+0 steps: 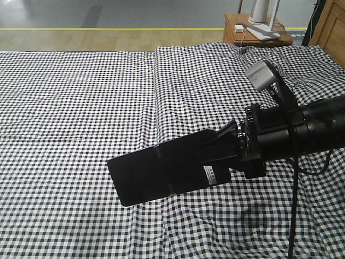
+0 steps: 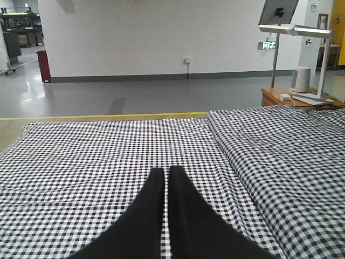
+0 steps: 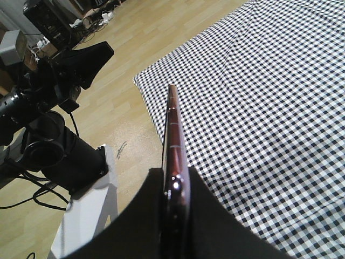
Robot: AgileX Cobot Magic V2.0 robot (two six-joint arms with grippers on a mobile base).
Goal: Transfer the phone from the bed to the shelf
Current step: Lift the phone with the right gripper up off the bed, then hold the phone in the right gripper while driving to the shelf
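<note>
Your right gripper (image 1: 164, 167) is clamped on the phone (image 1: 135, 181) and holds it flat in the air above the bed (image 1: 81, 108), with the phone's free end pointing left. Your left gripper (image 2: 164, 181) hovers over the checked sheet, fingers pressed together with nothing between them.

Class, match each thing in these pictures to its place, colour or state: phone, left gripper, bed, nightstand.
Things:
1. phone
2. left gripper
3. bed
4. nightstand

Place, colour or state:
A. black-and-white checked
B. shut, holding nothing
C. beside the bed's far corner
D. clamped in the right gripper

Pairs: 1-D, 2-B, 3-A, 4-C
</note>
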